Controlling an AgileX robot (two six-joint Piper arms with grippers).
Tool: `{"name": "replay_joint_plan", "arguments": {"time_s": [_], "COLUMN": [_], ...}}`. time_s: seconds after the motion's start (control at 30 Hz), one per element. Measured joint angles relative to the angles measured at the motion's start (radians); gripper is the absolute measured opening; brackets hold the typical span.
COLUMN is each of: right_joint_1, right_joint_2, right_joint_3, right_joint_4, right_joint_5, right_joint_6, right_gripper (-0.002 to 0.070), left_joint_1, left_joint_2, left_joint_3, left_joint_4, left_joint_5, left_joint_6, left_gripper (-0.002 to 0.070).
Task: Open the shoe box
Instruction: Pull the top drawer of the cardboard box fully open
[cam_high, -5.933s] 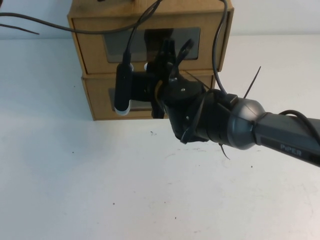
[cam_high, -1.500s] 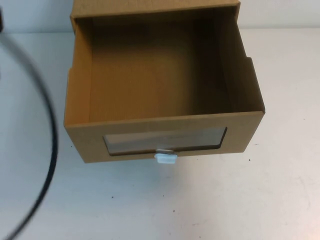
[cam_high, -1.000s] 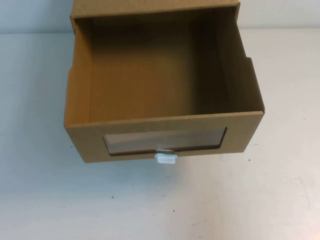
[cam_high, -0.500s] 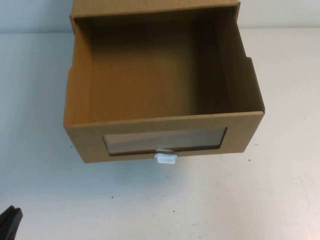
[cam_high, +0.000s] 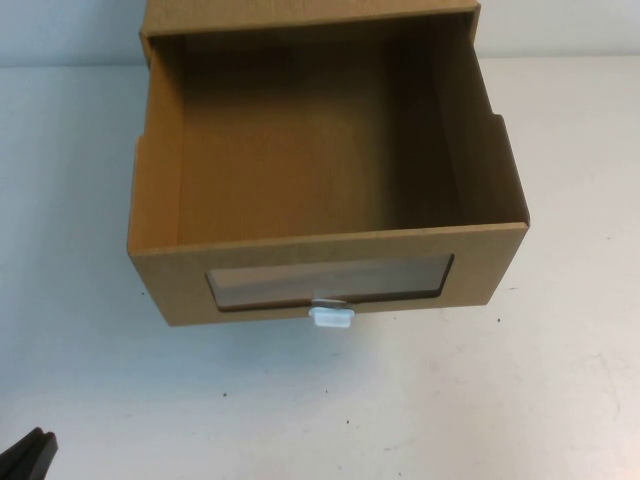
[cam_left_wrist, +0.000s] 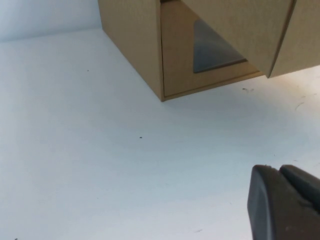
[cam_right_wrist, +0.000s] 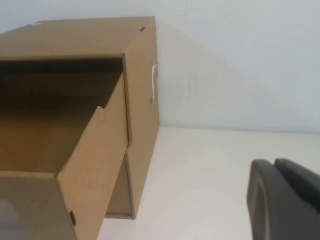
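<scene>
The brown cardboard shoe box (cam_high: 300, 14) stands at the back of the white table. Its upper drawer (cam_high: 180, 290) is pulled far out toward me and is empty inside. The drawer front has a clear window (cam_high: 330, 280) and a small white pull tab (cam_high: 331, 317). My left gripper (cam_high: 33, 452) shows only as a dark tip at the bottom left corner, well clear of the box; its fingers (cam_left_wrist: 265, 200) are pressed together with nothing between them. My right gripper (cam_right_wrist: 273, 163) is shut and empty, off to the side of the open drawer (cam_right_wrist: 95, 150).
A lower drawer (cam_left_wrist: 215, 47) with its own window sits closed under the open one. White table (cam_high: 420, 400) spreads in front of the box and on both sides. A pale wall (cam_right_wrist: 240, 60) rises behind the box.
Since 5.9 s ago the right arm has left the box front and the upper drawer stands pulled out. A dark cable at the left has gone. The left gripper's tip has edged into the corner.
</scene>
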Motion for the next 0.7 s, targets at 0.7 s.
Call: {"name": "replay_joint_plan", "arguments": {"time_s": [0.7], "right_joint_1": [-0.040], "right_joint_2": [-0.204], "right_joint_3": [0.316], "right_joint_4": [-0.111], "right_joint_5": [-0.202], "right_joint_6": [-0.004], "right_gripper": [-0.0013], "left_joint_1": [0.187], "left_joint_2": [-0.025], "left_joint_3": [0.001], "left_joint_4": [0.000], "left_joint_5": [0.010], "left_joint_6": [0.000], "left_gripper": [-0.0005]}}
